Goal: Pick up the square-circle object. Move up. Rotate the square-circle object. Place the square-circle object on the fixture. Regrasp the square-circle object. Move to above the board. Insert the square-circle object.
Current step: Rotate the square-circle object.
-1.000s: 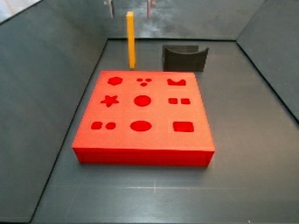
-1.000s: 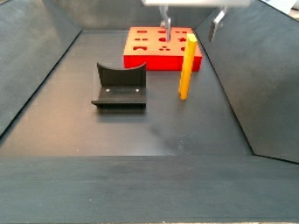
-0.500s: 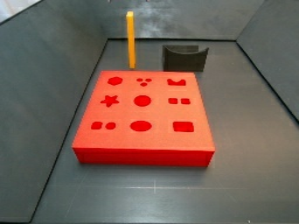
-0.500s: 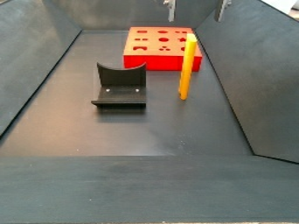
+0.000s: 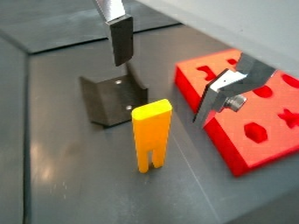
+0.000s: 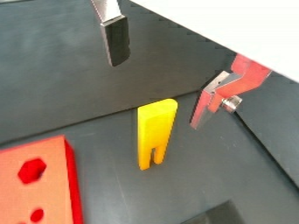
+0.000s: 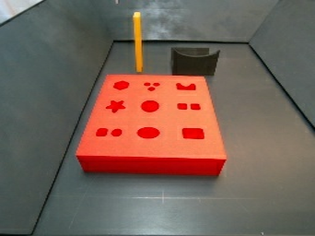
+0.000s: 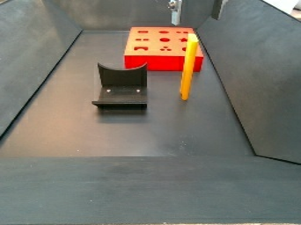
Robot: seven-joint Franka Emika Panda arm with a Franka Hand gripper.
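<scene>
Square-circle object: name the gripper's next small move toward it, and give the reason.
Probably lower straight down. The square-circle object stands upright on the floor near the board and the fixture, untouched. In both wrist views the gripper is open and high above the object's top, one finger to each side.
</scene>
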